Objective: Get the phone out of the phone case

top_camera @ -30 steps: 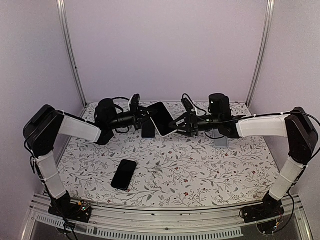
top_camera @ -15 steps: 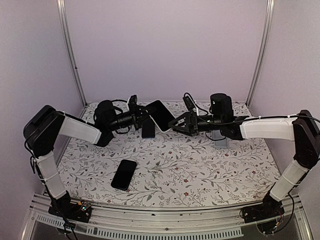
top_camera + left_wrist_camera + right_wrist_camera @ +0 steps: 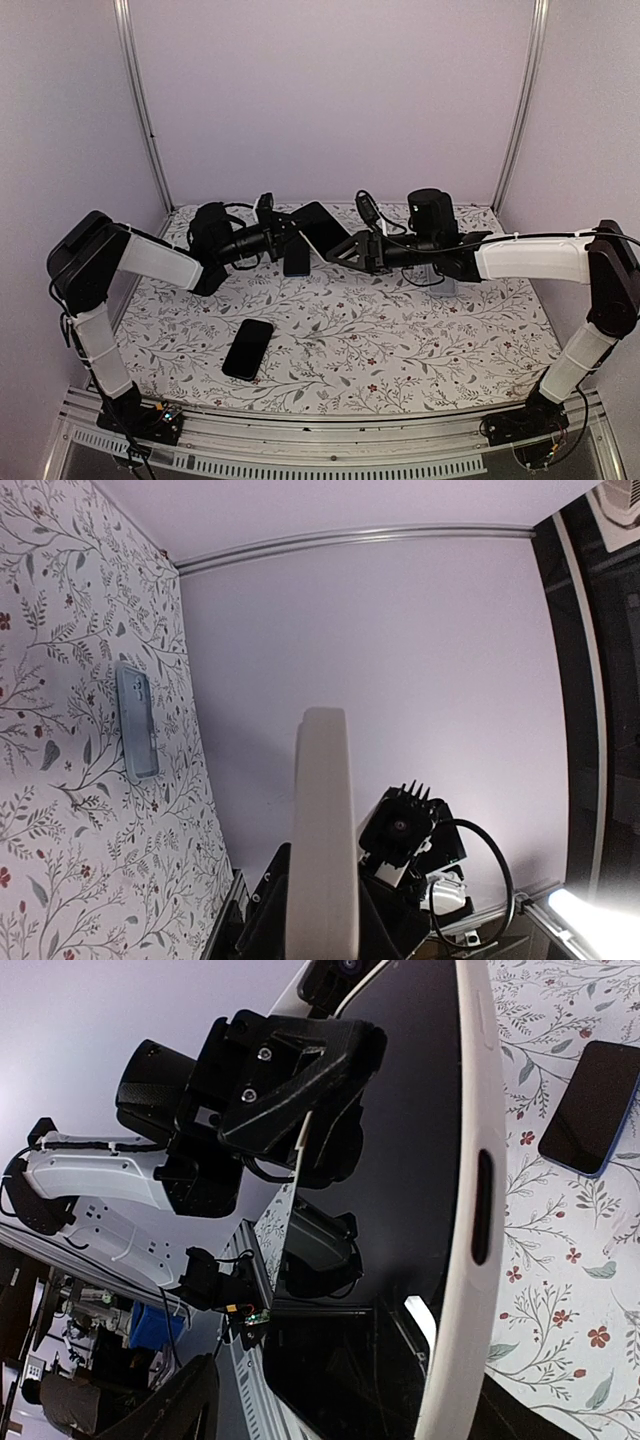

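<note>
The phone in its white case point(image 3: 322, 228) is held in the air over the back of the table, dark screen showing. My left gripper point(image 3: 290, 233) is shut on one end of it; in the left wrist view the white case edge point(image 3: 325, 850) runs up between the jaws. My right gripper point(image 3: 337, 250) is open at the other end. In the right wrist view the dark screen point(image 3: 400, 1160) and white case rim point(image 3: 470, 1210) lie between my right gripper's point(image 3: 350, 1410) spread fingers, with no clear contact.
A black phone point(image 3: 248, 348) lies on the flowered table near the front left. A dark blue phone point(image 3: 296, 262) lies under the held phone, also in the right wrist view point(image 3: 590, 1105). A grey case point(image 3: 441, 285) lies at the back right, also in the left wrist view point(image 3: 136, 720).
My right gripper has moved left, and its open jaws now reach around the end of the cased phone. The left gripper has kept its hold, the phone staying about where it was.
</note>
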{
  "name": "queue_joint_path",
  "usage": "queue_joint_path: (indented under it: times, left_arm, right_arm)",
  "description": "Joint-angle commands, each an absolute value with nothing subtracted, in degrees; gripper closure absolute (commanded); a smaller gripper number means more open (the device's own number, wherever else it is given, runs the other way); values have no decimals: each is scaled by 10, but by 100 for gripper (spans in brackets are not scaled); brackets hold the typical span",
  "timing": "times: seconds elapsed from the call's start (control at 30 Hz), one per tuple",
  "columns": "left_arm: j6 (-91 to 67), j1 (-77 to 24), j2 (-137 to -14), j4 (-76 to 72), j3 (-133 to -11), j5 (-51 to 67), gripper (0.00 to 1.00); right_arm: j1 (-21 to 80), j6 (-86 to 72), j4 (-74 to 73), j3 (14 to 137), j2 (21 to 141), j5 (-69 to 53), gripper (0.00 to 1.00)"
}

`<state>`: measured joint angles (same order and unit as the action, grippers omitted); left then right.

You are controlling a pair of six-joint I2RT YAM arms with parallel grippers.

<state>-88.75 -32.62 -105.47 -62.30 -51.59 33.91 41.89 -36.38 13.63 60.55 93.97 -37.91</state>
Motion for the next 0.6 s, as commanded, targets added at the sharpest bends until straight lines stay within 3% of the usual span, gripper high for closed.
queue_joint_path:
  times: [0.0, 0.57]
  left_arm:
    - [-896, -332, -1029, -673, -516, 332, 100]
    - [-900, -332, -1029, -675, -523, 334, 100]
  right_arm:
    - [421, -347, 118, 616, 948, -346, 24]
    - [424, -337, 91, 604, 950, -292, 27]
